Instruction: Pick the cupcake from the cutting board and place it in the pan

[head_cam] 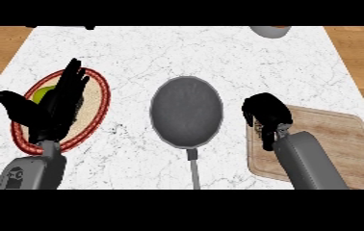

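Here, nearest, one grey pan [186, 110] lies mid-counter, its long axis running near to far, with the handle pointing toward the robot and the round bowl farther off. Right of it, one wooden cutting board [334, 138] sits beneath the right hand [266, 111], whose fingers are curled downward at the board's left edge; the cupcake is hidden, so whether they grasp it I cannot tell. At left, the left hand [62, 97] rests with straight fingers over one red-rimmed plate [99, 107] bearing something green [43, 94]. Farthest, one grey vessel [268, 31] shows at the counter's [142, 57] back edge.

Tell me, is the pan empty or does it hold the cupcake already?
Empty: the pan shows only its bare dark bottom. The right hand is curled over the cutting board.
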